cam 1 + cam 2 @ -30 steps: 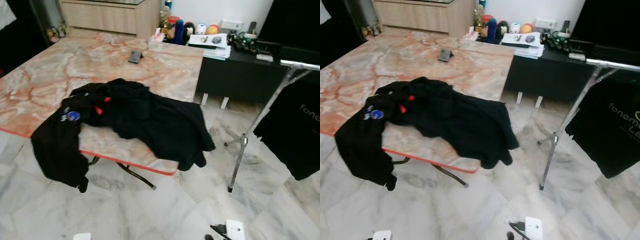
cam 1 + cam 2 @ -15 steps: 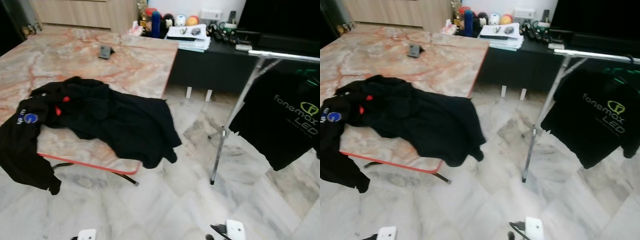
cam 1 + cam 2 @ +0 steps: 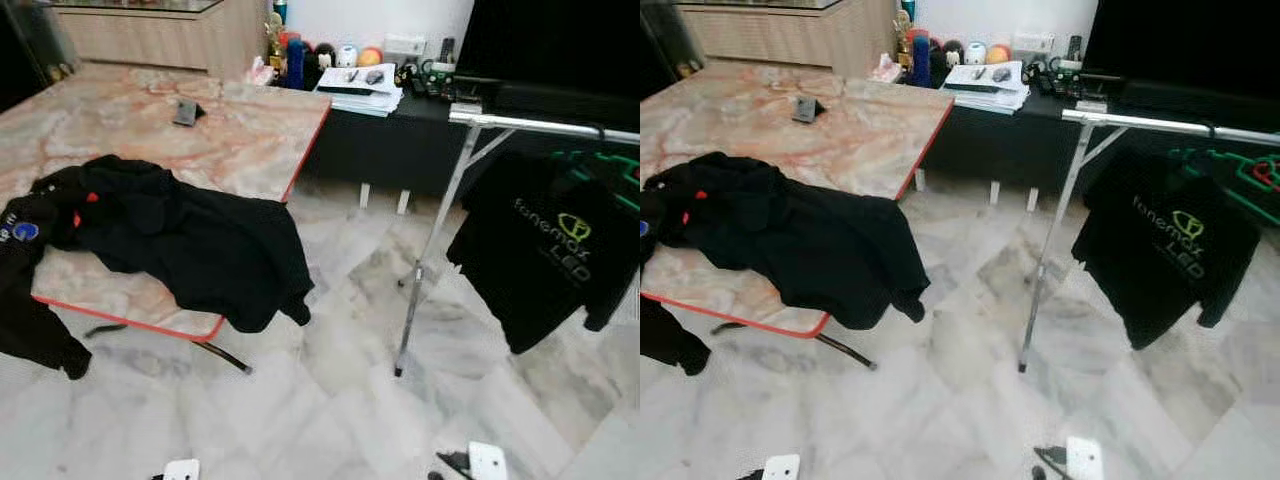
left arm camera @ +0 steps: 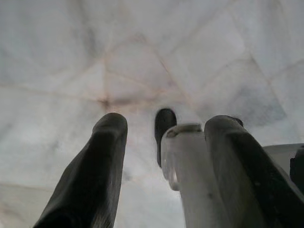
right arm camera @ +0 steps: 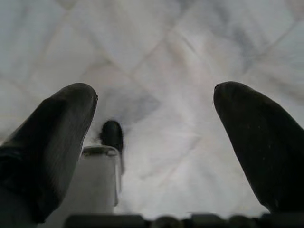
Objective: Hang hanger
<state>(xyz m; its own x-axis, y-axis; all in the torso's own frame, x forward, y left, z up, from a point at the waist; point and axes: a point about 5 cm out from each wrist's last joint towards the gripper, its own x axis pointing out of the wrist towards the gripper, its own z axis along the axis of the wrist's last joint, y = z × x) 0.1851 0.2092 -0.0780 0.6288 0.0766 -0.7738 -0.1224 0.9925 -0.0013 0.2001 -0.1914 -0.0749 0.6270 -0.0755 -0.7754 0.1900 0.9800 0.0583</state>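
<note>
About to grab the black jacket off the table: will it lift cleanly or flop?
Likely floppy: the jacket lies crumpled on the table with parts hanging over the edge. Probably light, but a sleeve may trail when lifted.

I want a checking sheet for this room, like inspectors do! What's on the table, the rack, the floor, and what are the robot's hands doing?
Surface: pink marble-patterned table with a red edge; white marble floor tiles.
Job's things: silver metal clothes rack with a black printed T-shirt hanging on it; green hangers on the rail beside it.
Clutter: black jacket draped over the table's edge; small dark object farther back on the table; papers and small items on the low black cabinet.
Grippers: left gripper and right gripper both open, pointing at the floor, holding nothing.
Cables: tangle of dark cables on the cabinet.
Surroundings: wooden cabinet behind the table.
</note>
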